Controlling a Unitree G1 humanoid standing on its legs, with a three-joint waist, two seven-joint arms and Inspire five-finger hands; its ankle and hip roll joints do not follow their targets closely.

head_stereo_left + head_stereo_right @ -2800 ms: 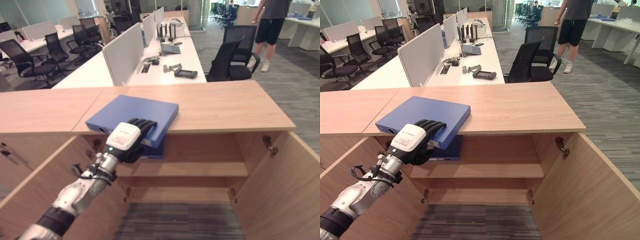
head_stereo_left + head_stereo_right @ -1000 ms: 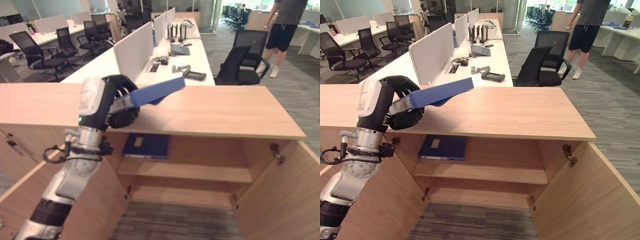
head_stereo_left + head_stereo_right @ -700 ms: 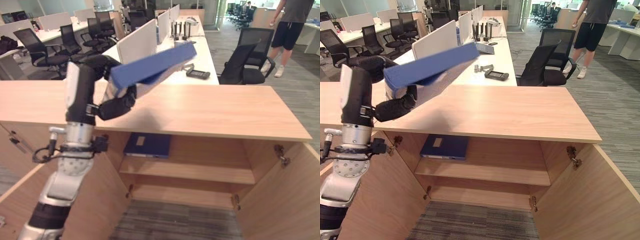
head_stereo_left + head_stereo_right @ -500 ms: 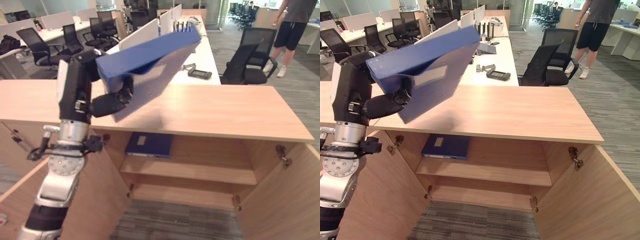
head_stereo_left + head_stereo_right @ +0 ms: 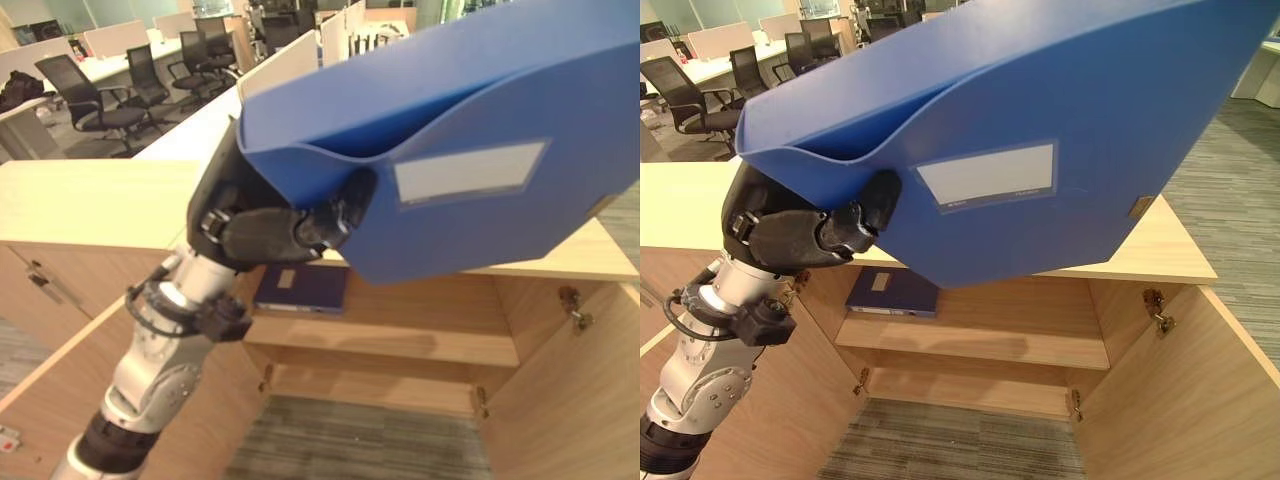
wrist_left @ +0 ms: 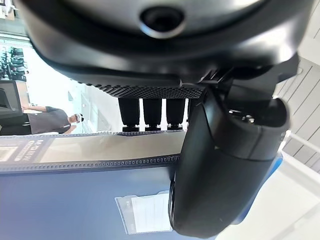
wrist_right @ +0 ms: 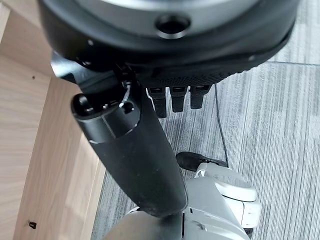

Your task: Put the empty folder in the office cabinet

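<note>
Left robot hand [image 5: 262, 225] clenched round the blue folder [image 5: 470, 150], thumb pressed across its face beside the white label pocket [image 5: 985, 177], fingers hidden behind the spine edge. Folder held up in the air above the cabinet's wooden top surface [image 5: 90, 200], close to the head camera, tilted with its far end raised toward the right. In the left wrist view, same grip confirmed: thumb [image 6: 225, 165] lying over the folder's dark blue cover [image 6: 75, 200], fingers lined along its ribbed edge. Below, cabinet [image 5: 1160, 370] standing with both doors swung open, two shelves visible inside. On the upper shelf [image 5: 400, 345], at its left end, a second, darker blue folder [image 5: 300, 290] lying flat with a small pale label on top. Lower shelf and grey carpet [image 5: 960, 445] showing beneath. Right robot hand [image 7: 150, 150] seen in its own wrist view hanging over the carpet beside an open cabinet door, fingers relaxed, holding nothing. Behind the cabinet, rows of white desks and black office chairs [image 5: 95, 95].
</note>
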